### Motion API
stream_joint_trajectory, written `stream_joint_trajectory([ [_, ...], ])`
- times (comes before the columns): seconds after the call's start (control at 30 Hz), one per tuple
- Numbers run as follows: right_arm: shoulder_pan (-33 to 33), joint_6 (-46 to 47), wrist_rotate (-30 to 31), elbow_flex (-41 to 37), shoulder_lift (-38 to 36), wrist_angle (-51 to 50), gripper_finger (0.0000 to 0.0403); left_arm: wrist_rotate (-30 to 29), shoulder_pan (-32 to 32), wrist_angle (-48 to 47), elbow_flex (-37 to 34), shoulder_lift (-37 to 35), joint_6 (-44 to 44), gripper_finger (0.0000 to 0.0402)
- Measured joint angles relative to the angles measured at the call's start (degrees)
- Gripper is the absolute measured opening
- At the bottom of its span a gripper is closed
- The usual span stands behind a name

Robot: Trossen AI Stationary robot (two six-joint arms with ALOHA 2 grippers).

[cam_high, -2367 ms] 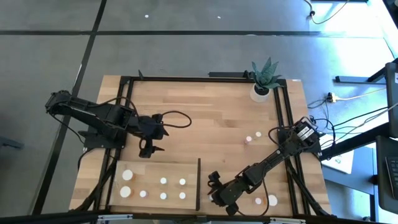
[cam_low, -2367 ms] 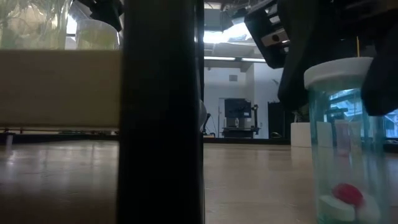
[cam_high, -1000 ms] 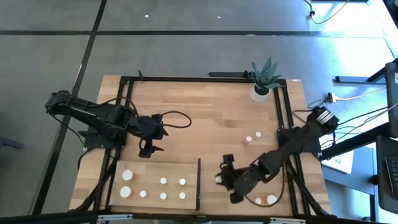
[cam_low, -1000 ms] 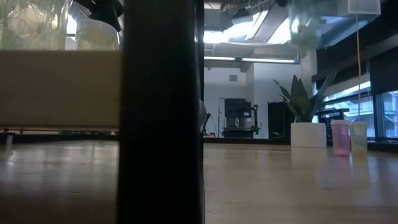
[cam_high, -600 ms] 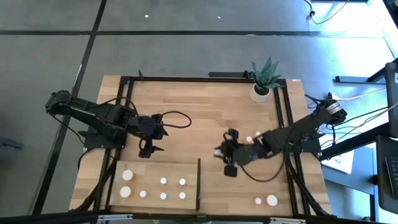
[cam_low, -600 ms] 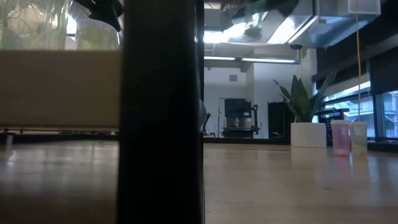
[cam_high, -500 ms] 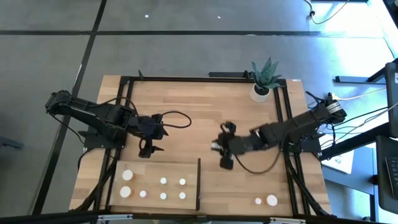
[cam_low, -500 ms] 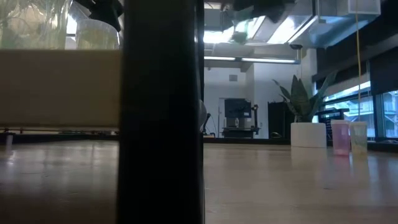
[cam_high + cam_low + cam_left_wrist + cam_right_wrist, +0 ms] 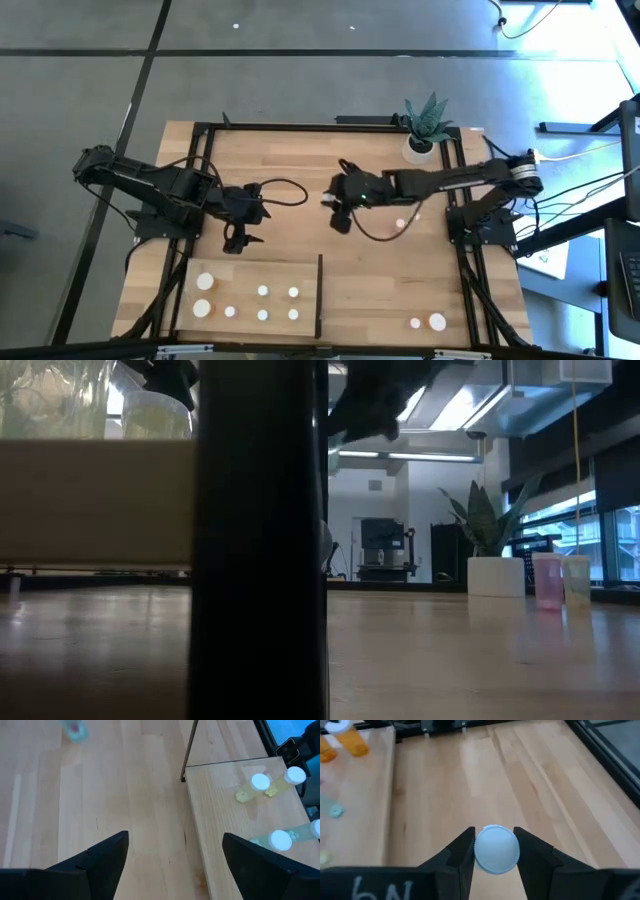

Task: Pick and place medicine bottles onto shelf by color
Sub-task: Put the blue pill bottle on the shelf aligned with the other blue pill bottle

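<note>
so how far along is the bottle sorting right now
Done: seven bottles stand on the shelf. In hand: the right gripper holds a white-capped bottle above mid-table. The left gripper hangs open near the shelf. Left: two bottles at the near right edge, at least one by the plant.

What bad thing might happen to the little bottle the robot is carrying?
The right gripper pinches the bottle only at its round white cap, high above the table, so it might slip and drop. The shelf already holds several bottles, so setting it down could knock one over.
</note>
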Motion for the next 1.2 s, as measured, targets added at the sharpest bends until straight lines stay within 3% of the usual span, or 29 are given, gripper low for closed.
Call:
stream_joint_trajectory([
  [0.23,-3.3,-3.3,-6.7,0.0,8.2,10.1,0.0129,0.0,0.0,0.1,0.0,0.0,-0.1,0.0315],
  [0.57,-3.4,-7.4,-6.9,-0.1,17.6,14.2,0.0129,0.0,0.0,0.2,0.0,0.0,-0.2,0.0315],
  [1.2,-3.4,-9.4,-6.8,-0.1,23.3,17.1,0.0129,0.0,0.0,0.3,0.0,0.0,-0.2,0.0315],
])
